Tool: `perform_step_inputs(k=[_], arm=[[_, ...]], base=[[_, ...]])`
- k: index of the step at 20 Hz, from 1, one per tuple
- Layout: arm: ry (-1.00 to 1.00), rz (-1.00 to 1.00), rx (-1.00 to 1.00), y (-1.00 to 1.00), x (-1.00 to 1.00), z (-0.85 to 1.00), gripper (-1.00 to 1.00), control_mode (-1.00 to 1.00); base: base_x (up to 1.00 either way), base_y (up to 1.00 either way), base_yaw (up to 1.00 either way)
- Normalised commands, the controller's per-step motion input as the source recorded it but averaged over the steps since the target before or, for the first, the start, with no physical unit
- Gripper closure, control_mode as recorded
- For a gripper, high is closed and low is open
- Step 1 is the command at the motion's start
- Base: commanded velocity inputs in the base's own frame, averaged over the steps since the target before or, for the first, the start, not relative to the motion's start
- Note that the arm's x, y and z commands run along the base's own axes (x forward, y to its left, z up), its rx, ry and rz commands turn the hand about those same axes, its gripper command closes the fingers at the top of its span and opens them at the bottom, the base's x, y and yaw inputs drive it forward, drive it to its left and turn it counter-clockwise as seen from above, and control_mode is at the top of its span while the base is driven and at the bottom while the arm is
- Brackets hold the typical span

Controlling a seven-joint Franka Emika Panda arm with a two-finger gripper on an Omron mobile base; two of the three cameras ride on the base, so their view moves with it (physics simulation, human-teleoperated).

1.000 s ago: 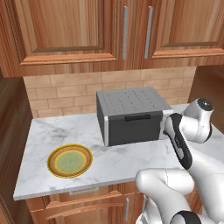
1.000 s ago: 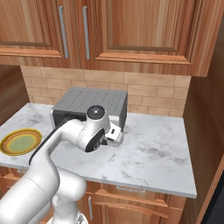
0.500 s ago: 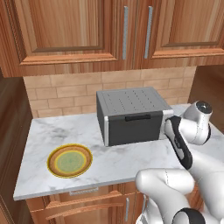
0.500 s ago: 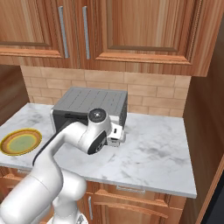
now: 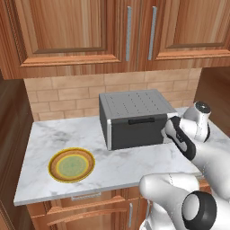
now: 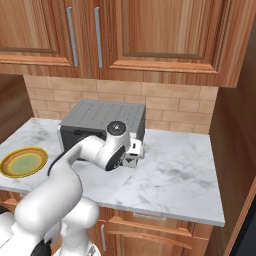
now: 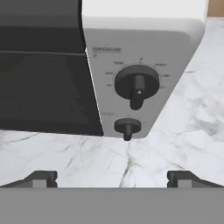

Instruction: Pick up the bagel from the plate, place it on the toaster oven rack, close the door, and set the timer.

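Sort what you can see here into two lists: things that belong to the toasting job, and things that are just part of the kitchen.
Job: plate, bare of any bagel; oven door, shut; big knob and small knob on the oven's panel; gripper, open, facing them.

Kitchen: marble counter, wall cabinets, brick backsplash.

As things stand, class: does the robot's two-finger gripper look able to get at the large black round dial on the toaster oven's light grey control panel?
Probably yes. The open gripper faces the large black dial squarely, with bare marble counter between them and nothing blocking. The closed dark door sits off to one side.
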Motion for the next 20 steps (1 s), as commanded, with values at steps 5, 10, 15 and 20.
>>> perform_step_inputs(k=[5, 10, 15, 20], arm=[[0.08, 0.0, -0.01, -0.05, 0.12, -0.18, -1.0, -1.0], [0.07, 0.0, 0.0, -0.09, 0.07, -0.22, -1.0, -1.0], [0.01, 0.0, 0.0, -0.09, 0.01, -0.28, -1.0, -1.0], [0.0, 0.0, 0.0, -0.09, 0.04, -0.2, -1.0, -1.0]], base=[[0.0, 0.0, 0.0], [0.0, 0.0, 0.0], [0.0, 0.0, 0.0], [0.0, 0.0, 0.0]])
